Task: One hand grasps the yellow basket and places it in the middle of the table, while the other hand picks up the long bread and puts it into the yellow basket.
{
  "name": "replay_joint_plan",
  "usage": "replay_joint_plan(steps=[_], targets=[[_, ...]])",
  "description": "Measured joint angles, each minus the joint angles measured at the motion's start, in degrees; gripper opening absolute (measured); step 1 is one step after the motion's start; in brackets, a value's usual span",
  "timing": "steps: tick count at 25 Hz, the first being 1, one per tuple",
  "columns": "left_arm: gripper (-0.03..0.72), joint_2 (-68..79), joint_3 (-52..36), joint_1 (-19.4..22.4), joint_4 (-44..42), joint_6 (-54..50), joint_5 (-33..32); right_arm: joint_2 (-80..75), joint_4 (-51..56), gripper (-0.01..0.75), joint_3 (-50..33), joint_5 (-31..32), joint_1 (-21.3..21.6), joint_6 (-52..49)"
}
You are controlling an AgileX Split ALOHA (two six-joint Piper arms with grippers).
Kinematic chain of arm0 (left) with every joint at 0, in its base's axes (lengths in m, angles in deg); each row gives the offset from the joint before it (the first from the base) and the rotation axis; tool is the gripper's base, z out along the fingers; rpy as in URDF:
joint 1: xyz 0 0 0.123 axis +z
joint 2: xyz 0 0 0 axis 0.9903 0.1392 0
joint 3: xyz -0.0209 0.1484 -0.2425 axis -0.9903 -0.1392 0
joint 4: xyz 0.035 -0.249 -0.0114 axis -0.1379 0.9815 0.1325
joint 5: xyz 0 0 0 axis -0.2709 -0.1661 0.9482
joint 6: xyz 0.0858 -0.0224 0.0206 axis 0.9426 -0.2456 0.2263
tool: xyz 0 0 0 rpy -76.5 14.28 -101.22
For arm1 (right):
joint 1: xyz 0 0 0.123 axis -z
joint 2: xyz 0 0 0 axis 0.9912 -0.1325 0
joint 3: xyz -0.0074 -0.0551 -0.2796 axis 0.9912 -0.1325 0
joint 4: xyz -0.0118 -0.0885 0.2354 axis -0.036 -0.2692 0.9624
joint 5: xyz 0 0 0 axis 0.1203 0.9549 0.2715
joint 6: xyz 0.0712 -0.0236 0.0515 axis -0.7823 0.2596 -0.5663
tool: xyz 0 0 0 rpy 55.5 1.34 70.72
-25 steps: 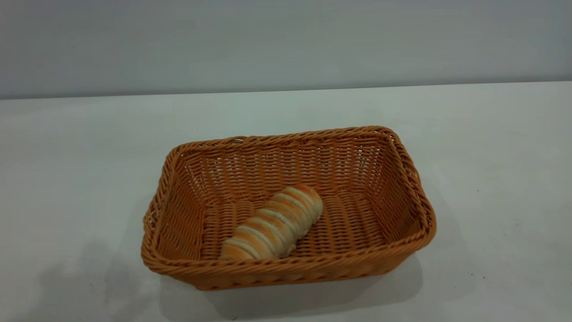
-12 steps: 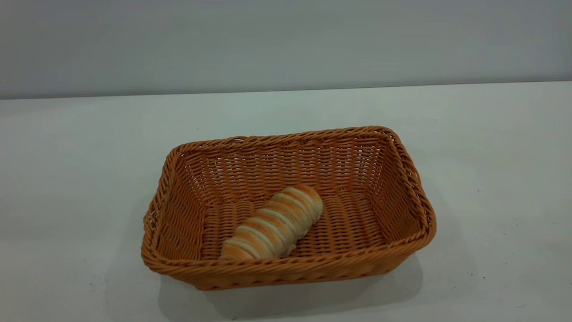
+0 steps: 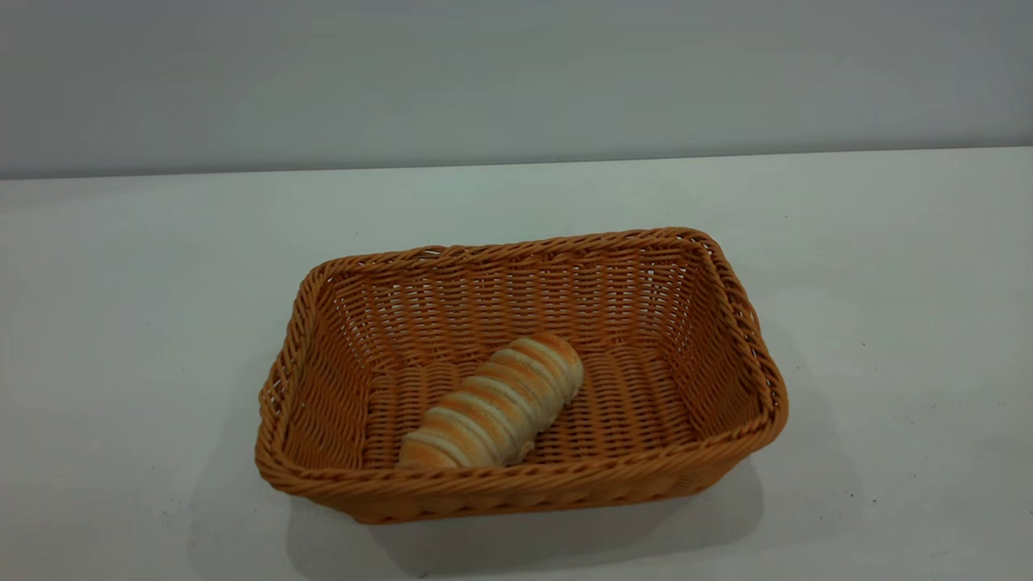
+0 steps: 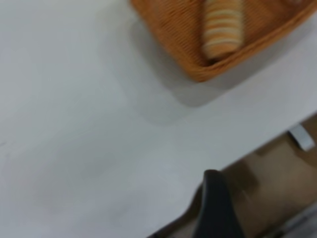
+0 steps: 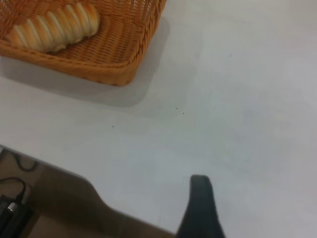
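Note:
The orange-brown basket (image 3: 726,323) stands in the middle of the white table (image 3: 121,323). The long bread (image 3: 492,407) lies slantwise on its floor, near the front wall. Neither gripper shows in the exterior view. In the left wrist view a dark part of my left gripper (image 4: 215,203) hangs over the table's edge, well away from the basket (image 4: 178,39) and the bread (image 4: 223,27). In the right wrist view a dark part of my right gripper (image 5: 200,203) is above bare tabletop near the edge, apart from the basket (image 5: 124,54) and the bread (image 5: 54,29). Neither gripper holds anything that I can see.
The table's edge (image 4: 237,163) runs close to the left gripper, with brown floor below. In the right wrist view the edge (image 5: 74,173) shows with a black cable and plug (image 5: 12,203) beneath. A grey wall (image 3: 516,81) stands behind the table.
A faint shadow at the table's front left has faded away. The basket and the bread have not moved.

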Motion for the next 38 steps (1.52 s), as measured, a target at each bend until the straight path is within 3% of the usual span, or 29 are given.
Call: replay_joint_plan(steps=[8, 23, 26, 32, 38], targets=[[0.577, -7.15, -5.04, 0.0, -3.61, -3.33, 0.18, 0.0, 0.05, 0.589, 0.0, 0.0, 0.0, 0.0], [0.577, -7.71, -5.2, 0.0, -5.88, -3.06, 0.47, 0.0, 0.05, 0.589, 0.0, 0.0, 0.07, -0.06], [0.577, -7.71, -5.2, 0.0, -5.88, -3.06, 0.47, 0.0, 0.11, 0.589, 0.0, 0.0, 3.05, -0.06], [0.577, -10.54, -5.27, 3.25, -5.94, -3.06, 0.55, 0.0, 0.16, 0.589, 0.0, 0.0, 14.62, -0.11], [0.577, -10.77, -5.27, 7.57, -5.94, -3.06, 0.55, 0.0, 0.16, 0.589, 0.0, 0.0, 18.35, -0.11]])
